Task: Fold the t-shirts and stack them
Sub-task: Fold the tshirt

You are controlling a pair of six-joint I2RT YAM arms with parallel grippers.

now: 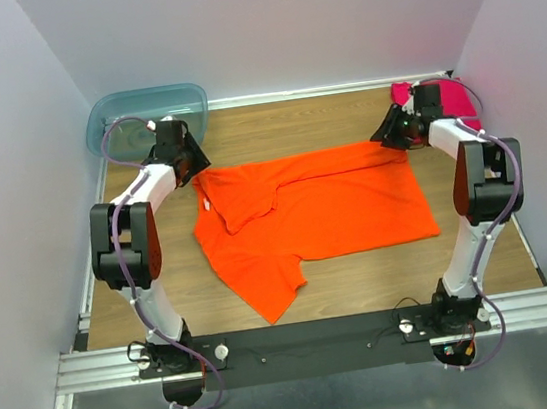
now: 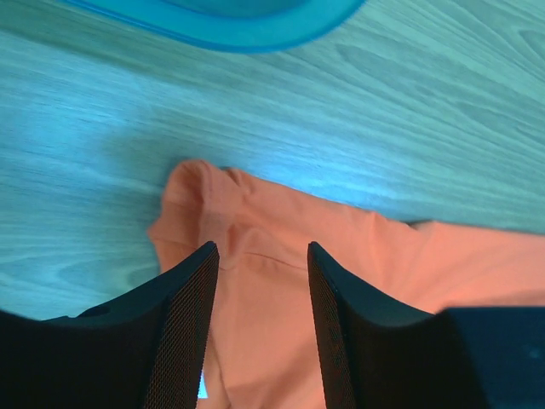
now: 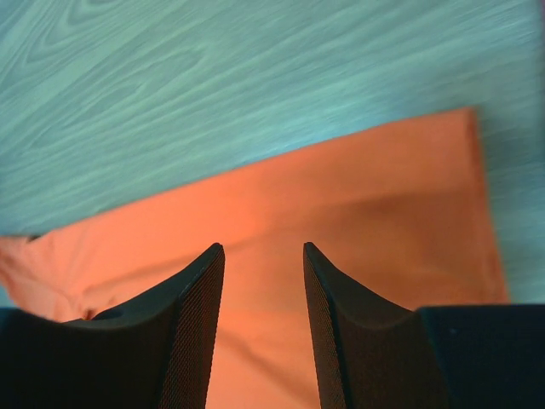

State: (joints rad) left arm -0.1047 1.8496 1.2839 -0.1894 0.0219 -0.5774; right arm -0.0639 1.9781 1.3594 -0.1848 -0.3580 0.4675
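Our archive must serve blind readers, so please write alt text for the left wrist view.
Two black fingers of the left arm stand apart over a rumpled corner of the orange t-shirt, which lies on the wood-grain table. The rim of a translucent blue tub shows at the top edge.
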